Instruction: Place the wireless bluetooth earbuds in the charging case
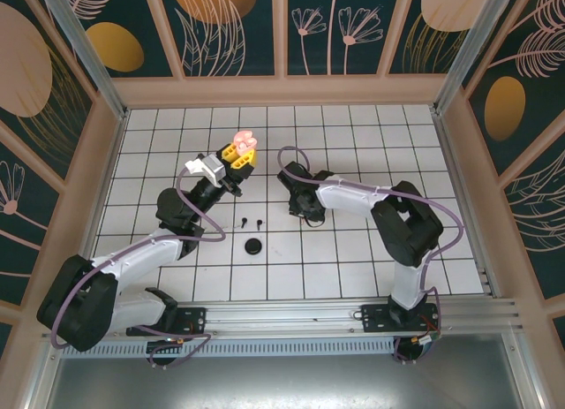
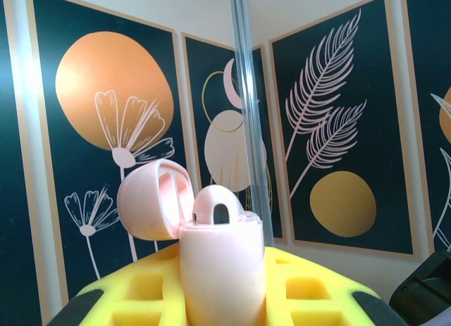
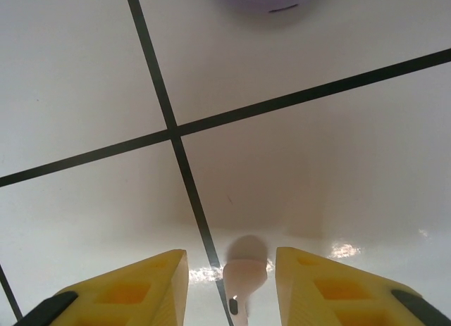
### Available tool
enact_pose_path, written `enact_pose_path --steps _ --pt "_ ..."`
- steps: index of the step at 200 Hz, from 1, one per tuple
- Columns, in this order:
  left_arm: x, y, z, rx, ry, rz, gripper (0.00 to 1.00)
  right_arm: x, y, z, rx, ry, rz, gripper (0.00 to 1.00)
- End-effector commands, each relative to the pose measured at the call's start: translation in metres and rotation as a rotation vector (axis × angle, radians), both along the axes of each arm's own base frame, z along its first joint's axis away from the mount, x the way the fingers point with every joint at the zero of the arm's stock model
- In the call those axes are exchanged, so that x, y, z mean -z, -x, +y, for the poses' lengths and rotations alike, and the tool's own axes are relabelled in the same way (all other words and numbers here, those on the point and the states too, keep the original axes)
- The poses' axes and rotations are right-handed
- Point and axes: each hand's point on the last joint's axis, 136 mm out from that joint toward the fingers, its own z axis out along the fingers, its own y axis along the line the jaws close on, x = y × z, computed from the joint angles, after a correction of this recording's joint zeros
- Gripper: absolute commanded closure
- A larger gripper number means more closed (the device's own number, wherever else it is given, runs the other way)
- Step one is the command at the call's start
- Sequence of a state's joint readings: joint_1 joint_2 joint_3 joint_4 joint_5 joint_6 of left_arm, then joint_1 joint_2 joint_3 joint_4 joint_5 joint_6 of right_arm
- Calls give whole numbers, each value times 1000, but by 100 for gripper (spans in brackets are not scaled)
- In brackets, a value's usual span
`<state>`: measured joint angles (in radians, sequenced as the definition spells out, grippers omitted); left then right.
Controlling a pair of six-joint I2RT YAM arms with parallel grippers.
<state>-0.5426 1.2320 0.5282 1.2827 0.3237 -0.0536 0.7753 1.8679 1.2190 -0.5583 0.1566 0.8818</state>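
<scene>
The left gripper held the pink case upright, lid open. The right gripper's half-parted jaws flanked a tiny, light, slick-looking pink earbud; better pinched across its head

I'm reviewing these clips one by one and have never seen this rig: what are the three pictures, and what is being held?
The overhead picture shows two robot arms bolted at the near edge of a tiled table. The other two come from cameras on their wrists. The left pincer is shut on a pink charging case, lid open, one earbud already inside. The right pincer, yellow-padded, is down at the tiles with a pink earbud between its fingers; whether it grips it yet is unclear. Two black earbuds and a black disc lie between the arms.
</scene>
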Motion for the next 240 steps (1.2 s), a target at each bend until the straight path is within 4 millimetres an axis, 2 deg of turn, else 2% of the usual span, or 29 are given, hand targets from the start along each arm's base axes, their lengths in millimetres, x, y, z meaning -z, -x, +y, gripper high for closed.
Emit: enact_pose_path --steps 1,204,240 --pt "-16 9 6 -8 41 -54 100 2 2 0 9 28 16 63" --pt "-18 10 7 -3 50 -53 100 32 22 -6 -16 81 73 68" --pt "-18 10 7 -1 52 -52 100 34 23 -8 -20 91 74 75"
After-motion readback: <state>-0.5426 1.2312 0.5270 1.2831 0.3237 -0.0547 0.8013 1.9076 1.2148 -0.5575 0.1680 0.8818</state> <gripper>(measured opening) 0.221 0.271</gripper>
